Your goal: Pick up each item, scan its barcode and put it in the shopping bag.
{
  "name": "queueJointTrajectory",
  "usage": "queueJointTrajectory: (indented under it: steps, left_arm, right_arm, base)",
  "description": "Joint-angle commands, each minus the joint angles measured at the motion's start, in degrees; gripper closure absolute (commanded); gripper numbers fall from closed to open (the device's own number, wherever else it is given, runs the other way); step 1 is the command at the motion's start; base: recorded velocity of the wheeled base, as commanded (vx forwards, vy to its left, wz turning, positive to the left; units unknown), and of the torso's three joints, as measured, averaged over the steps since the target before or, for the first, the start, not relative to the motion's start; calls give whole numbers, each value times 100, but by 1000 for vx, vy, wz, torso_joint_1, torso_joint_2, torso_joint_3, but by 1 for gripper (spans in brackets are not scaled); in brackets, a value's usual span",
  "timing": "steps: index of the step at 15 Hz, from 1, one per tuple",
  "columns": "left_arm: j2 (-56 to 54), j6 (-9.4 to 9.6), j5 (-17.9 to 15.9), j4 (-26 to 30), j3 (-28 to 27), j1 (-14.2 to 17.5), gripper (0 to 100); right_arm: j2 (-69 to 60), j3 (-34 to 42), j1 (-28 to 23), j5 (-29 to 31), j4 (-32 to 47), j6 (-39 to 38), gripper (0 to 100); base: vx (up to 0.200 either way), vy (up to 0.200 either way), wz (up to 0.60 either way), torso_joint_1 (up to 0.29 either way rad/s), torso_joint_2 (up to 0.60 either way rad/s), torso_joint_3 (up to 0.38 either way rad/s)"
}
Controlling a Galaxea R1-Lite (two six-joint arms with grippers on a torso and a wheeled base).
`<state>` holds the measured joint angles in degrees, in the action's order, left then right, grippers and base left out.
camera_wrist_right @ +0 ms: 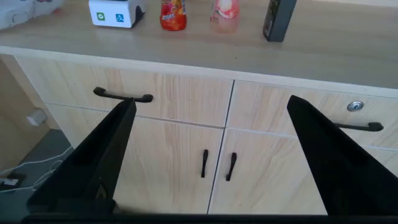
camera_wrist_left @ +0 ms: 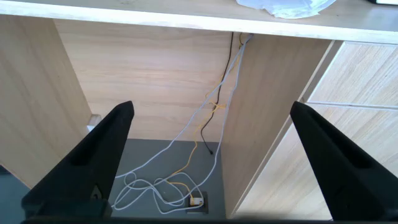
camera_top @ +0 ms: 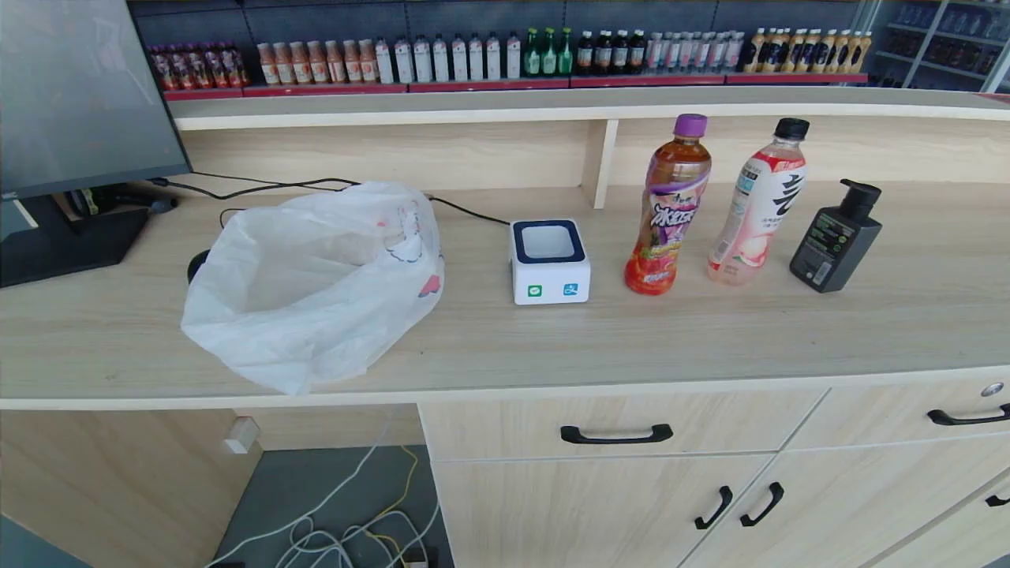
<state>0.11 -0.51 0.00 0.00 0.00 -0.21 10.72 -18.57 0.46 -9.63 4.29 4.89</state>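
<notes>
Two grippers, both wide open, nothing held.

Left gripper point(camera_wrist_left: 211, 109): below countertop level, facing the open bay under the counter point(camera_top: 710, 331). Cables point(camera_wrist_left: 180, 180) lie on the floor inside it.

Right gripper point(camera_wrist_right: 211, 102): also below the countertop, facing the drawer fronts and a pair of cabinet doors. Drawer handle point(camera_wrist_right: 122, 95) is ahead of me.

On the counter, left to right:
- Bag point(camera_top: 316, 284): white plastic, crumpled, mouth open, on the left part near the front edge.
- Scanner point(camera_top: 550, 260): white box, window facing up, near the bag's right side but apart from it.
- Orange bottle point(camera_top: 669, 209), purple cap: upright, just right of the scanner.
- Pink bottle point(camera_top: 757, 205), black cap: upright, beside the orange one, not touching.
- Pump bottle point(camera_top: 835, 241), black: upright, rightmost.

All three items are well apart from the bag, with the scanner between. Monitor point(camera_top: 79, 87) stands at far left behind the bag. Drinks shelf point(camera_top: 505, 55) runs behind the counter.
</notes>
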Motion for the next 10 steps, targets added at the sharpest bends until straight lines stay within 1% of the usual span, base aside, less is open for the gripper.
queueJointTrajectory:
  steps: [1, 3, 4, 6, 7, 10]
  left_arm:
    - [-2, -2, 0, 0, 0, 3, 0]
    - [-2, -2, 0, 0, 0, 3, 0]
    - [-2, -2, 0, 0, 0, 3, 0]
    - [-2, -2, 0, 0, 0, 3, 0]
    - [-2, -2, 0, 0, 0, 3, 0]
    - [-2, -2, 0, 0, 0, 3, 0]
  right_arm:
    - [1020, -420, 112, -487, -16, 205, 0]
    - [1618, -675, 296, -628, -86, 504, 0]
    - [1846, -719, 481, -628, -227, 566, 0]
    - [2383, -657, 903, -619, -833, 627, 0]
    - [2593, -622, 1026, -619, -1062, 698, 0]
    - [3086, -569, 1342, -619, -1457, 856, 0]
  base:
    - [0, 0, 0, 0, 0, 0]
    - [0, 0, 0, 0, 0, 0]
    - [0, 0, 0, 0, 0, 0]
    - [0, 0, 0, 0, 0, 0]
    - [0, 0, 0, 0, 0, 0]
    - [0, 0, 0, 0, 0, 0]
